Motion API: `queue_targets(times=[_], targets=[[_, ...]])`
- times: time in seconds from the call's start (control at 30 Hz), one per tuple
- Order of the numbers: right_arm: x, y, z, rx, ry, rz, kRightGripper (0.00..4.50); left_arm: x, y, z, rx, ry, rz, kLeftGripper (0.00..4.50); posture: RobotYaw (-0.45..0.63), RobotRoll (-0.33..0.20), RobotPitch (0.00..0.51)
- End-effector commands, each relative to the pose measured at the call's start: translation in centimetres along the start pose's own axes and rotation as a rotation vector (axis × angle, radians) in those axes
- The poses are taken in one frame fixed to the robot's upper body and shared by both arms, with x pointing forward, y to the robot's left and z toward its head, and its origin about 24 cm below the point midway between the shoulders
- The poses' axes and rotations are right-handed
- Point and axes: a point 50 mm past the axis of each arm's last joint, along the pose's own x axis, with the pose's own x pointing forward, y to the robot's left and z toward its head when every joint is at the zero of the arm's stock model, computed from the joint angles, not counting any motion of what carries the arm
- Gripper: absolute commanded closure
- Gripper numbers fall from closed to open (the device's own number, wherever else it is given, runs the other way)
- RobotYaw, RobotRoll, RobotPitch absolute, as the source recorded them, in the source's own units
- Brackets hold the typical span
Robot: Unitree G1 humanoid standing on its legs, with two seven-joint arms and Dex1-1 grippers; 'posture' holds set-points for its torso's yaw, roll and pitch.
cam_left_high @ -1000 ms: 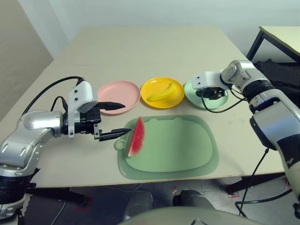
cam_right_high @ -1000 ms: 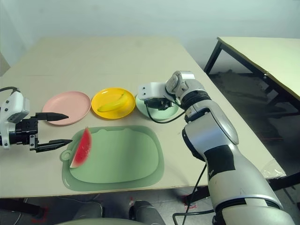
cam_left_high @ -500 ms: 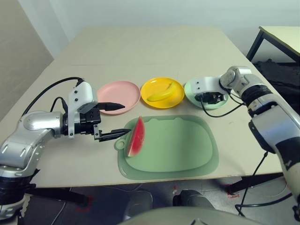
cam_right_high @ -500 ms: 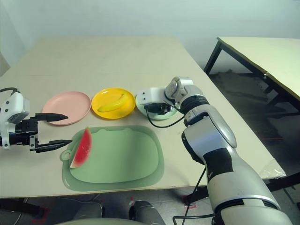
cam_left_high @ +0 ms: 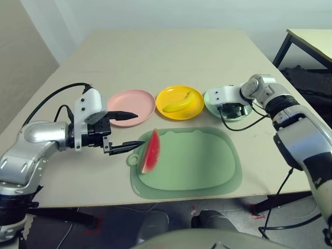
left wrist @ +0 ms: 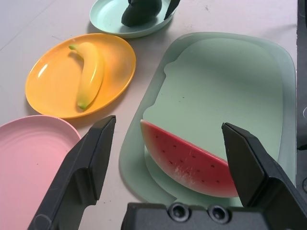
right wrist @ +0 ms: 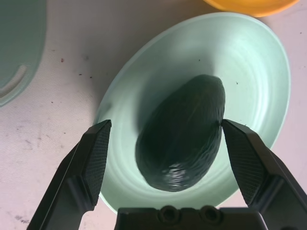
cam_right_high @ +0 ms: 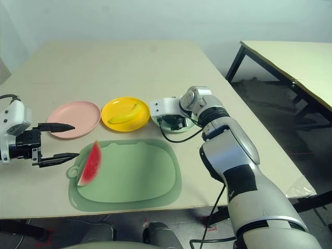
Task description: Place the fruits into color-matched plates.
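Observation:
A red watermelon wedge [cam_left_high: 150, 152] stands on the left edge of the pale green cutting mat [cam_left_high: 197, 161]. My left gripper [cam_left_high: 126, 132] hovers open just left of the wedge, its fingers pointing at it. The pink plate [cam_left_high: 132, 101] behind that gripper holds nothing. A yellow banana [cam_left_high: 176, 104] lies in the yellow plate [cam_left_high: 193, 110]. The dark green avocado [right wrist: 184, 134] rests in the mint green plate [right wrist: 249, 62]. My right gripper [right wrist: 165, 123] is low over it, open, with one finger on each side of the avocado.
The plates stand in a row behind the mat, mid-table. A black cable [cam_left_high: 241, 124] loops from my right wrist over the table beside the mint plate. A second table [cam_right_high: 290, 57] stands off to the right. Bare tabletop lies beyond the plates.
My right gripper has sunk toward the mint plate and its fingers have spread off the avocado, which now lies in the plate. The left arm has barely moved.

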Motion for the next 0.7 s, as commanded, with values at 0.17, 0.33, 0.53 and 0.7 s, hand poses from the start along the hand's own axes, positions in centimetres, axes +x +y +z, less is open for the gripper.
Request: queue_targets(times=[0.17, 0.33, 0.53, 0.7], targets=[[-2.8, -1.7, 2.2, -0.05, -0.157, 0.016, 0.03, -0.3, 0.0, -0.1, 0.024, 0.02, 0.011, 0.0, 0.19, 0.0, 0.0], [-5.6, -0.4, 6.4, -0.018, -0.472, 0.123, 0.03, -0.6, 0.0, -0.3, 0.049, 0.032, 0.008, 0.0, 0.19, 0.0, 0.008], [-5.9, 6.5, 9.2, 0.169, -0.682, 0.194, 0.03, -0.4, 0.6, -0.2, 0.123, 0.046, 0.003, 0.0, 0.18, 0.0, 0.011], [-4.6, 9.0, 10.5, 0.358, -0.803, 0.136, 0.03, -0.2, 2.2, 0.3, 0.232, 0.107, 0.0, 0.0, 0.15, 0.0, 0.009]])
